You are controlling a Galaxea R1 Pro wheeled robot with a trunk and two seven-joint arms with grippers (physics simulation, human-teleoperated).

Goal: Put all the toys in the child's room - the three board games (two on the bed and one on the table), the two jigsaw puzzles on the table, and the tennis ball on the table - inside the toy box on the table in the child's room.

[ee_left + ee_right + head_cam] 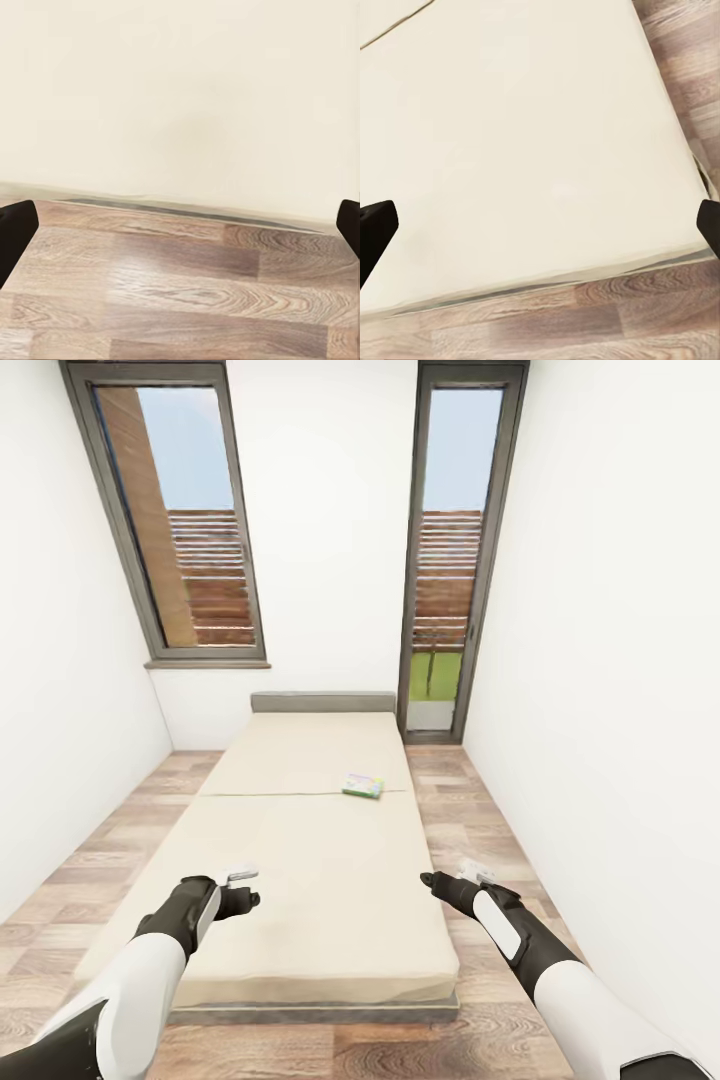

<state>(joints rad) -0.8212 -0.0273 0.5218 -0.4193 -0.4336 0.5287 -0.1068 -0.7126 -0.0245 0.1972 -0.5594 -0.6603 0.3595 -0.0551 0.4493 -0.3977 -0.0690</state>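
Observation:
A low bed [300, 840] with a beige mattress and a grey headboard [322, 702] runs away from me down the middle of the child's room. One board game [362, 786], a small flat green-and-white box, lies on the mattress right of centre, past its middle seam. My left gripper [247, 889] hovers open over the near left of the mattress, its fingertips [15, 232] far apart. My right gripper [447, 880] is open by the bed's near right edge, above mattress and floor [607, 307]. The table, toy box, jigsaw puzzles and tennis ball are out of view.
White walls close in on both sides, leaving narrow strips of wood-plank floor [110, 860] beside the bed. A tall grey-framed window [180, 520] stands at the back left and a glazed door [445, 560] at the back right.

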